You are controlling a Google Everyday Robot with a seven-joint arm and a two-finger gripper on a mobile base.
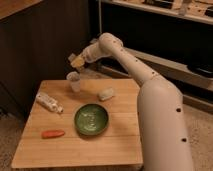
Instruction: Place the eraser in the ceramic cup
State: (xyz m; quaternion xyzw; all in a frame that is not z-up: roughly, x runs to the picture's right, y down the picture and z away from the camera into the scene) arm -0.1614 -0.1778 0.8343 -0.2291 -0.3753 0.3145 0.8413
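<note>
One gripper (76, 61) hovers above the ceramic cup (74, 82), seemingly clearing its rim.

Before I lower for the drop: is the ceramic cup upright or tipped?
Upright: the ceramic cup stands on its base on the table, mouth up, with the end effector above it.

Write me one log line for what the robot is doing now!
pincer: hovering just above ceramic cup | ceramic cup: upright on wooden table | green bowl: mid-table, apart from cup
</note>
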